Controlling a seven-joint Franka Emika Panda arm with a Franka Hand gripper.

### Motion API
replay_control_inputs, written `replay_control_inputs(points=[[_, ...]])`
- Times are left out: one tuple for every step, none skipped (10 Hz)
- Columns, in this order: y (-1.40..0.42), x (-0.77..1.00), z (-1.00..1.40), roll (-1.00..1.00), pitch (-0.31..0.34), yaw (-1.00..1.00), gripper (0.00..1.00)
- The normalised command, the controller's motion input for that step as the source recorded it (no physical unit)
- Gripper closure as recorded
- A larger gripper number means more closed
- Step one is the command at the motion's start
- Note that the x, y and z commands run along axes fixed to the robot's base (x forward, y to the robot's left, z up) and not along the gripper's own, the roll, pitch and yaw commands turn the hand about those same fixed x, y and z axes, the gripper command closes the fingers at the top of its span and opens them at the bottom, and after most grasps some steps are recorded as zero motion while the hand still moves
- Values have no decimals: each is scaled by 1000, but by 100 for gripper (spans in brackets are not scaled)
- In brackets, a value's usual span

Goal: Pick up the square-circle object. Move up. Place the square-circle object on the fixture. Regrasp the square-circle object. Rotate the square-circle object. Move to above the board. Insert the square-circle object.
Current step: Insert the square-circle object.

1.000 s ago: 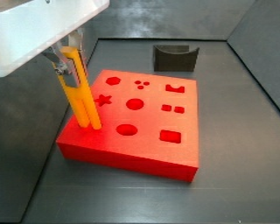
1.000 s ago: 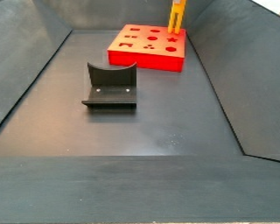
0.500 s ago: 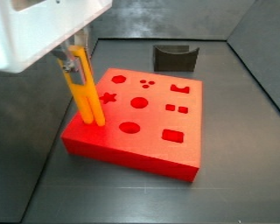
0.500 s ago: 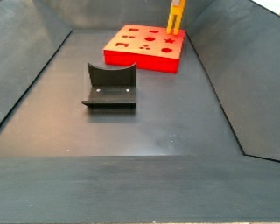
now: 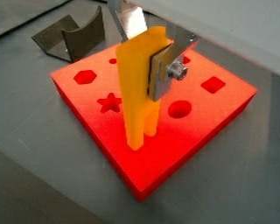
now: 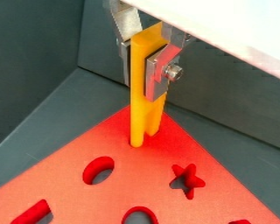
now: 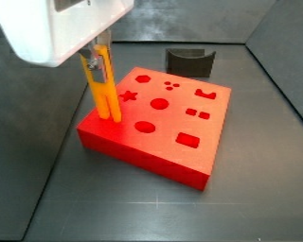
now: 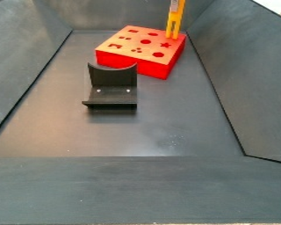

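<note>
board (image 7: 161, 128) has shifted; pincer (image 5: 152, 72) holds the square-circle object (image 5: 143, 92) upright on it.

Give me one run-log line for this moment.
phase: insert | end effector: shut on square-circle object, above board corner | object: upright, lower end on board | fixture: empty, apart

Dark grey bin floor (image 8: 143, 132) w/ sloped dark walls (image 8: 32, 66) all round, dull light.
</note>
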Motion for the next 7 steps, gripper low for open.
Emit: replay_control_inputs(points=[[186,91,-691,-149,-120,-154,100],[157,0,-577,-116,-276,-111,100],[91,-51,-383,-39,-400,-57,100],[14,-117,-360,0,-420,-14,100],[0,-129,-340,30,-403,-9,100],[0,-100,-160,16,-277,0,100],[0,-31,-17,17,-100,0,100]])
